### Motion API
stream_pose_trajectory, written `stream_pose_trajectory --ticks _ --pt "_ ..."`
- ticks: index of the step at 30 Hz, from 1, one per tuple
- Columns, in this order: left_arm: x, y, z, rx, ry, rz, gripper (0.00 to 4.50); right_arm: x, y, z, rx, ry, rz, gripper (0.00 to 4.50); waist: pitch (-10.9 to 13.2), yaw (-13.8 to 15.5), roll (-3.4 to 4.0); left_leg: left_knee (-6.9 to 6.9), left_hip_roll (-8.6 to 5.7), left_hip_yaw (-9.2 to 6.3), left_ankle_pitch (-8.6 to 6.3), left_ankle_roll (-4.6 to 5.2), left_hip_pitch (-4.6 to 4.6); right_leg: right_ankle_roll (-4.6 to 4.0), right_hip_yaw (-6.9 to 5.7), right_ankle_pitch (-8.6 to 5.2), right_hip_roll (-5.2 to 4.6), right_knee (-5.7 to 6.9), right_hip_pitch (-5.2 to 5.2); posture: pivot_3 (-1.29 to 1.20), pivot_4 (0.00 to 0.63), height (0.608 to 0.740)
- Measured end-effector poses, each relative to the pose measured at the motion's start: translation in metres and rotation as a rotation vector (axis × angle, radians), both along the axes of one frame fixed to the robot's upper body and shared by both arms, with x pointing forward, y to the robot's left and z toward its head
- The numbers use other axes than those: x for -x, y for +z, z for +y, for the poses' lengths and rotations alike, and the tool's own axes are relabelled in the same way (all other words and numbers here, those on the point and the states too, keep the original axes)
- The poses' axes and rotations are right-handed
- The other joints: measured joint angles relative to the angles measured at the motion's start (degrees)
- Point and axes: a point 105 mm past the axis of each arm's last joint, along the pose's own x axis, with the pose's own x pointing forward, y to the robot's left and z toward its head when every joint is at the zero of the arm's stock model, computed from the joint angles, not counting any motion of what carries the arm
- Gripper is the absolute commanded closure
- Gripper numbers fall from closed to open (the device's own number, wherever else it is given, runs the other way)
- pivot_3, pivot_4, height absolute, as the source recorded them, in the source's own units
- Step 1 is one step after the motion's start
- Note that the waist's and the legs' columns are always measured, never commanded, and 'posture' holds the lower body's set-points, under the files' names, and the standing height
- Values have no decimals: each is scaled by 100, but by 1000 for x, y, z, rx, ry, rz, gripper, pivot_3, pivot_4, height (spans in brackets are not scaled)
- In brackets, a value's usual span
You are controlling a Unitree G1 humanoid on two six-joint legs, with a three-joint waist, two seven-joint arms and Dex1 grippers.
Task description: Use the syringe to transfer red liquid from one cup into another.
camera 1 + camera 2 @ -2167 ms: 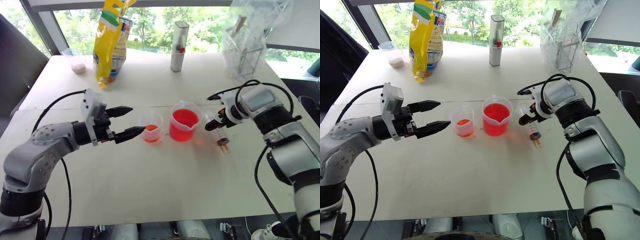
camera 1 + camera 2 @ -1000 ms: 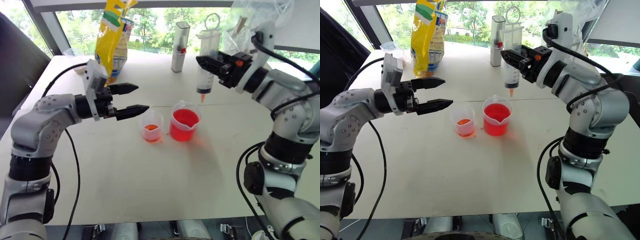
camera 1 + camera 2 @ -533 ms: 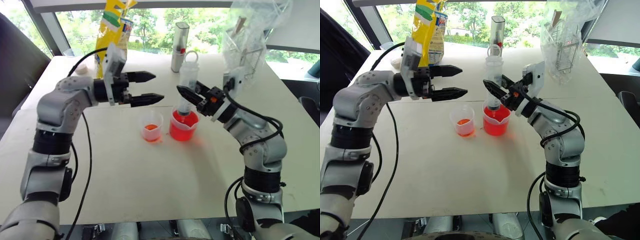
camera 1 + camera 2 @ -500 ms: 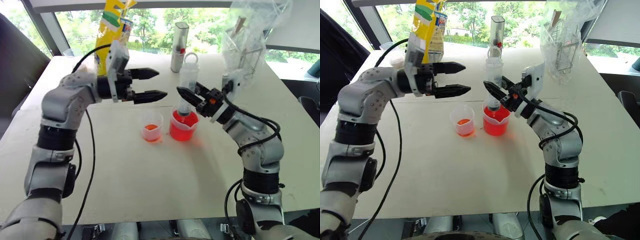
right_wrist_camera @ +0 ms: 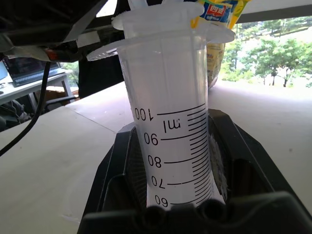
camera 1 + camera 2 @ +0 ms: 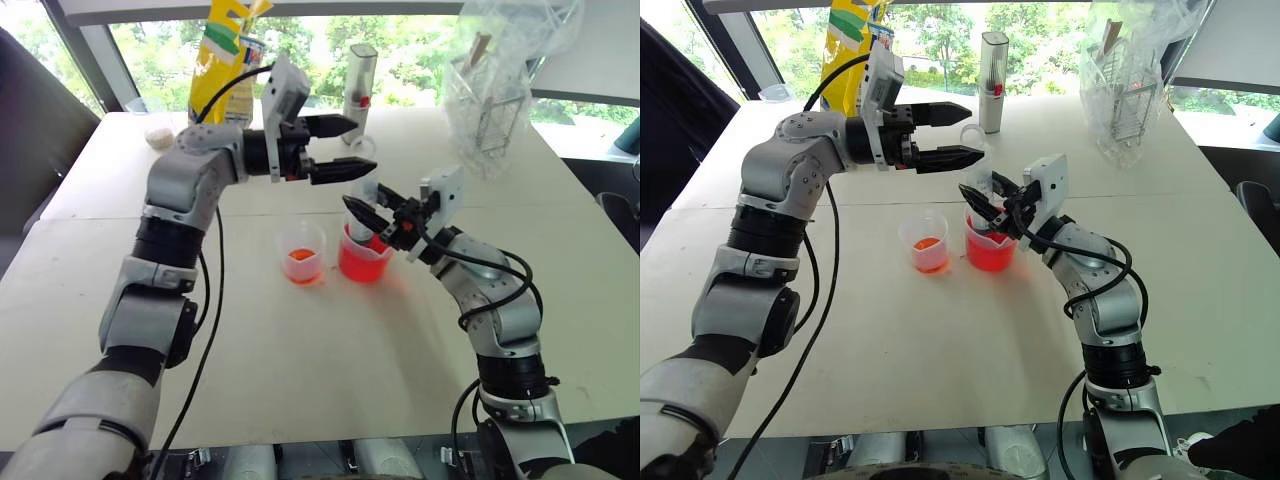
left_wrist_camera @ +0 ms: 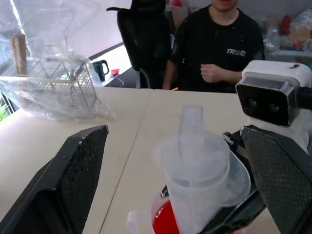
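The clear syringe (image 6: 367, 195) stands upright with its tip down in the larger spouted beaker (image 6: 362, 262), which holds red liquid (image 6: 990, 253). My right gripper (image 6: 980, 200) is shut on the syringe's barrel (image 5: 175, 141), low near the beaker's rim. My left gripper (image 6: 345, 148) is open and points level toward the syringe. Its black fingers (image 7: 73, 185) stand on either side of the plunger's top (image 7: 195, 146) without touching it. The smaller clear cup (image 6: 303, 255), with a little orange-red at its bottom, sits just left of the beaker.
At the back of the table stand a yellow bag (image 6: 225, 60), a silvery bottle (image 6: 358, 90), a small cup of white stuff (image 6: 157, 135) and a clear plastic bag over a wire rack (image 6: 490, 90). A person in a black shirt (image 7: 219, 44) sits beyond the table's right side.
My left gripper has swung right and a little up, coming level with the plunger's top. My right gripper has lifted the syringe off the table and lowered it into the beaker.
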Motion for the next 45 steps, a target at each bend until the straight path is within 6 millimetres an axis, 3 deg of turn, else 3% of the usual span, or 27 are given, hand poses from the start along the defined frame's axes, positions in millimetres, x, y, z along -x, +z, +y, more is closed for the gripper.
stream_pose_trajectory --ticks 4,7,14,15,34,45 --pt "-3 -3 -4 6 -8 16 0 0 1 -1 7 0 -14 3140 0 3 0 0 1 -3 0 0 0 0 0 0 2 2 0 0 150 740" --pt "-2 -5 -6 8 -18 24 796 1 1 0 10 1 -16 3140 0 2 0 1 1 -1 0 0 0 0 1 0 2 2 0 0 150 740" --pt "4 1 -4 31 -57 52 4315 -1 -3 -2 17 -4 -2 3140 1 0 -1 1 1 -1 0 0 1 0 2 0 2 6 0 0 150 740" --pt "5 1 -4 37 -62 61 4467 -1 -2 -2 18 -3 -6 3140 1 4 -1 1 1 -3 0 0 1 0 2 0 2 6 0 0 150 740" --pt "2 11 -8 47 -68 76 4467 -1 2 -4 19 -6 -44 3140 1 4 -1 6 0 -2 0 0 3 1 1 -1 2 13 0 0 150 740" --pt "-4 9 -11 49 -63 96 4467 -3 -9 -8 12 -23 -22 3140 1 4 -1 5 0 -1 0 0 3 2 1 -1 2 13 0 0 150 740"
